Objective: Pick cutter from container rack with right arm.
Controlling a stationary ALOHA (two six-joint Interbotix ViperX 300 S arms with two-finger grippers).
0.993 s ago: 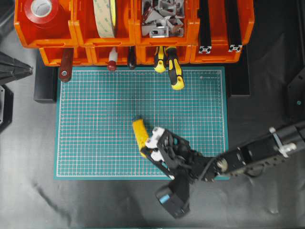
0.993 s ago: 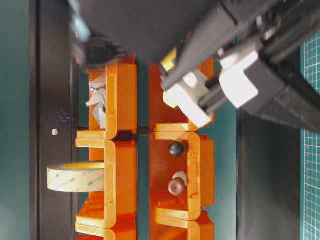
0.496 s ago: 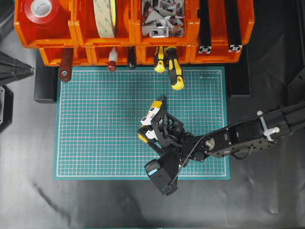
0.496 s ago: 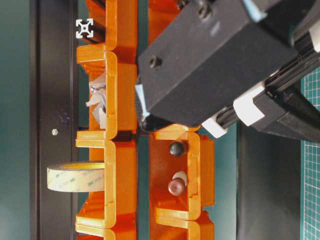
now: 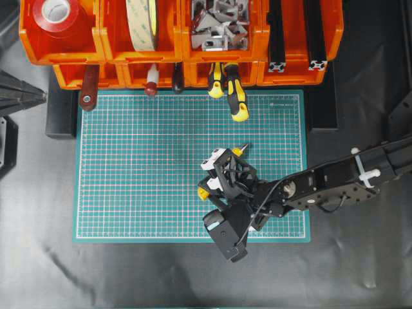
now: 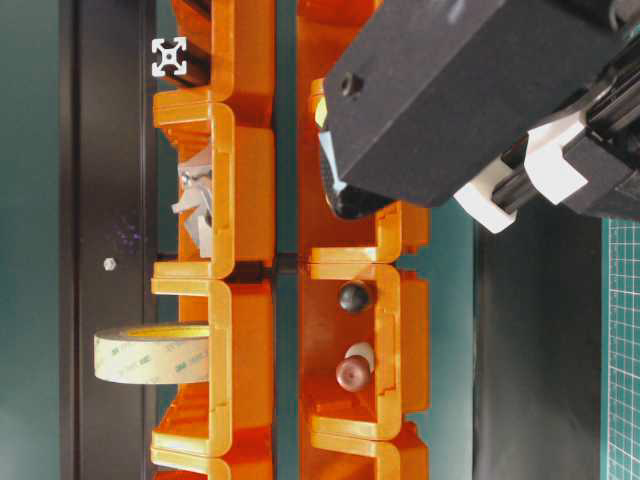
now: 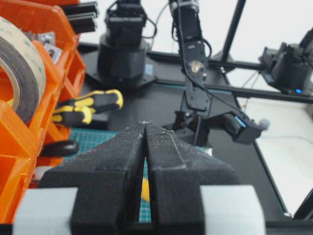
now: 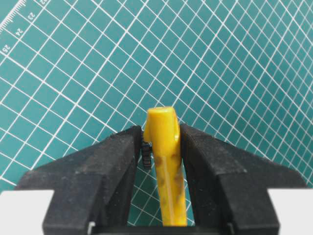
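Clamped between the right gripper's (image 8: 161, 147) two black fingers (image 8: 105, 166) is the cutter (image 8: 166, 161), its flat yellow body standing on edge between the pads with its blunt rounded end poking past the fingertips. A small black toothed slider shows on its left side, and the plastic carries a few dull brown smudges. Below it lies the green cutting mat (image 8: 234, 58) with its white grid; ruler numbers 22 to 25 run along the mat's edge at the upper left of the wrist view.

From overhead, the right arm (image 5: 335, 183) reaches in from the right edge, low and nearly level across the mat's lower right part, its wrist rolled so that the camera block with a light-blue tag hangs toward the mat's near edge. The right gripper (image 5: 225, 170) sits over the mat (image 5: 129, 161) with the cutter (image 5: 237, 151) held aslant, its small metal tip pointing up and right, a bit of yellow showing at the other end. The cutter is well apart from the container rack (image 5: 116, 51).

The left gripper (image 7: 145, 147) has its black fingers pressed together with nothing between them.

Farther off, the orange container rack holds a roll of tape (image 6: 150, 352) printed with "3M", and two yellow-and-black handles (image 5: 232, 90) jut from a lower bin.
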